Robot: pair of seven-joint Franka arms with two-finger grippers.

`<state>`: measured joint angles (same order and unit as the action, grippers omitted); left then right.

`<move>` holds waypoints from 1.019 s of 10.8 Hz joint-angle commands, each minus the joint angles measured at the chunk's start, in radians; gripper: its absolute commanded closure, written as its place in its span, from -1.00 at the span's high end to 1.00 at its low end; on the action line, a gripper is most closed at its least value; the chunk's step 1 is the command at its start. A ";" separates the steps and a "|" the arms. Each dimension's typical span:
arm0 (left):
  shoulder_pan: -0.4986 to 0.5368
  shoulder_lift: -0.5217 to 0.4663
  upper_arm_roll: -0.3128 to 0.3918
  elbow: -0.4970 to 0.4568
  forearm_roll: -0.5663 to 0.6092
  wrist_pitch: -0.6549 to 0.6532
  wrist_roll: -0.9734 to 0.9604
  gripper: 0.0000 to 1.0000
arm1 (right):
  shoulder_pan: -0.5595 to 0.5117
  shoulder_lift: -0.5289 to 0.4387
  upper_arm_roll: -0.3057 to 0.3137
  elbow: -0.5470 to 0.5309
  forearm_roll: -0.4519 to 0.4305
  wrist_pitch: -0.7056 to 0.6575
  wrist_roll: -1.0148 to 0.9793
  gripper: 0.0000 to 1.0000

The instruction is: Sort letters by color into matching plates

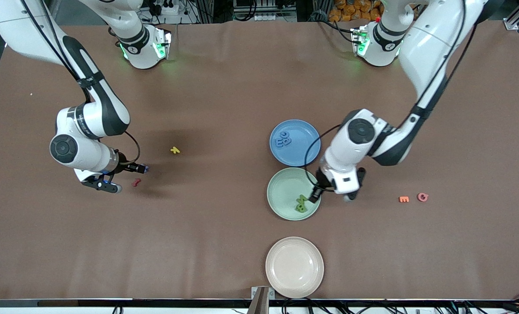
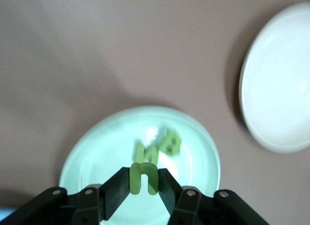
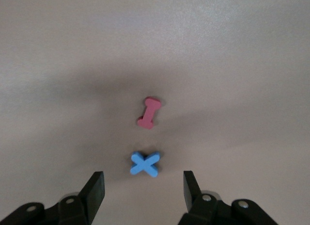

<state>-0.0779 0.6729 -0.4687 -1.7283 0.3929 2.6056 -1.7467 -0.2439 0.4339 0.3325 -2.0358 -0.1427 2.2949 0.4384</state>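
While the green n [image 2: 144,177] is pinched between the fingers of the left gripper [image 2: 144,186], it hangs over the green plate [image 2: 97,152], at the rim on the left arm's side. In the front view that gripper [image 1: 316,192] sits over the same edge of the green plate [image 1: 281,183]. Two more green letters [image 1: 302,203] lie in the plate, touching each other, just beside the held one.

Blue letters [image 1: 282,139] lie clustered in the blue plate [image 1: 303,152], which is just beside the green plate and farther from the front camera. A cream plate [image 1: 294,267] sits nearest that camera, near the table edge.

Toward the right arm's end, a blue X [image 3: 144,164] lies flat on the table between and just ahead of the spread fingers of the right gripper [image 3: 144,191], touching neither. In the front view the right gripper [image 1: 126,176] is low over that spot. A red I [image 3: 149,112] lies near the X, apart from it. A yellow letter [image 1: 175,150] lies farther from the camera than the red one.

An orange E [image 1: 404,199] and pink G [image 1: 422,197] lie side by side toward the left arm's end.
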 commanded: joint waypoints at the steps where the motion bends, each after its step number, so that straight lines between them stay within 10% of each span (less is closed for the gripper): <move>1: -0.054 0.024 0.045 0.036 0.107 -0.007 0.038 0.99 | -0.005 0.025 -0.020 -0.083 -0.002 0.147 0.006 0.44; 7: 0.016 -0.053 0.096 0.142 0.113 -0.299 0.380 1.00 | 0.002 0.068 -0.020 -0.086 0.000 0.175 0.019 0.19; 11: 0.093 -0.156 0.096 0.141 -0.047 -0.640 0.935 1.00 | 0.021 0.063 -0.017 -0.083 0.000 0.173 0.017 -1.00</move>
<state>-0.0314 0.5990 -0.3674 -1.5779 0.4486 2.1630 -1.1154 -0.2399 0.5029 0.3095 -2.1137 -0.1420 2.4602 0.4432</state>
